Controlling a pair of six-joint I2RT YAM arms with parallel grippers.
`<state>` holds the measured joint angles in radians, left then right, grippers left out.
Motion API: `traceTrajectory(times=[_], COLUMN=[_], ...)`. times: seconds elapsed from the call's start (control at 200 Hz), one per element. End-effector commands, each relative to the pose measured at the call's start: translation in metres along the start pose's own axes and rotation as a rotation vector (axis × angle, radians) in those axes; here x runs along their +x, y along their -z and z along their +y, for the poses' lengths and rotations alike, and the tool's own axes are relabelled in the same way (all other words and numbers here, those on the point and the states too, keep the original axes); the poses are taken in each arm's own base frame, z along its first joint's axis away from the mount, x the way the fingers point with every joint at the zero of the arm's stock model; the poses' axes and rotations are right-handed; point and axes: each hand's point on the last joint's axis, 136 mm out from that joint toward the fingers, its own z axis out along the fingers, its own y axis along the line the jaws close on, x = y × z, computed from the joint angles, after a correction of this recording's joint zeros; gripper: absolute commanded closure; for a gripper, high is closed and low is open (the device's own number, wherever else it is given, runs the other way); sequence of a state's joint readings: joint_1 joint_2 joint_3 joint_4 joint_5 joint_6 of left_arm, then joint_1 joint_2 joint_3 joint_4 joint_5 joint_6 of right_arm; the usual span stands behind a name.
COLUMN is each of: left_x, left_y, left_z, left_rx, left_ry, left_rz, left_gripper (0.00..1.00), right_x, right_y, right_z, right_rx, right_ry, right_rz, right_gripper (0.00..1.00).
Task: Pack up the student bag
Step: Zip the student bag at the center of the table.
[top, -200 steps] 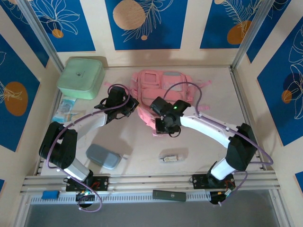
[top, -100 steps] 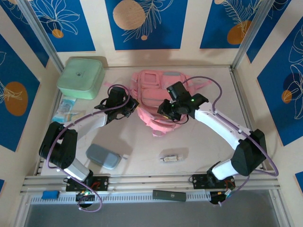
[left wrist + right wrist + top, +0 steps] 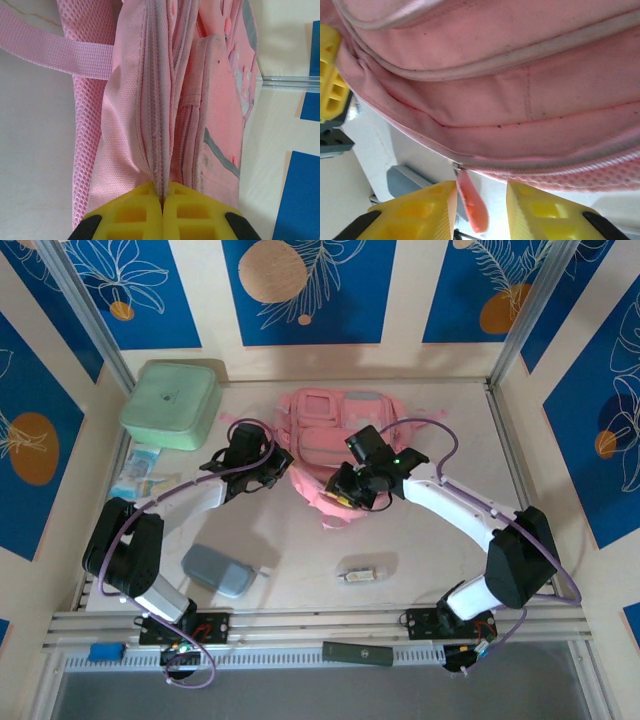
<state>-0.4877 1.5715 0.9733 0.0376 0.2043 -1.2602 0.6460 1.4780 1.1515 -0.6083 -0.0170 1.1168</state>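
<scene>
The pink student bag lies flat at the back middle of the table. My left gripper is at its left side, shut on the bag's zipper seam, which is pinched between the yellow fingers. My right gripper is at the bag's near edge and stands open. A pink zipper pull hangs between its fingers, close to the left one, and the jaws are not closed on it. Bag fabric hangs above the fingers.
A mint-green square box stands at the back left, with a small packet in front of it. A grey-blue pouch lies near the left arm's base. A small whitish object lies front centre.
My right gripper swung away over the bag and came back to its near edge. The left arm has kept its grip and place.
</scene>
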Motion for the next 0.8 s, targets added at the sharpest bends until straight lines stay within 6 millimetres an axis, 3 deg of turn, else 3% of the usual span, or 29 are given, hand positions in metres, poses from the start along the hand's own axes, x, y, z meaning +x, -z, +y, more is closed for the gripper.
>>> traceTrajectory(times=[0.0,0.195,0.435,0.65,0.795], left_x=[-0.010,-0.010,-0.015,-0.043,-0.067], left_y=[0.013,0.012,0.013,0.020,0.021], left_z=[-0.040,-0.040,-0.036,-0.024,-0.012], left_rx=[0.131,0.132,0.128,0.126,0.113], left_ry=[-0.025,-0.025,-0.013,0.026,0.042], left_rz=[-0.056,-0.054,-0.063,-0.077,-0.069], left_gripper=[1.00,1.00,1.00,1.00,1.00], right_x=[0.000,0.002,0.006,0.014,0.008], right_y=[0.000,-0.009,-0.004,0.006,0.013], right_z=[0.016,0.014,0.007,-0.029,-0.059], right_rx=[-0.056,-0.058,-0.013,0.156,0.247], right_ry=[-0.007,-0.020,0.062,0.324,0.464], right_rz=[0.019,0.035,0.018,-0.056,-0.110], right_gripper=[0.69,0.78,0.98,1.00,1.00])
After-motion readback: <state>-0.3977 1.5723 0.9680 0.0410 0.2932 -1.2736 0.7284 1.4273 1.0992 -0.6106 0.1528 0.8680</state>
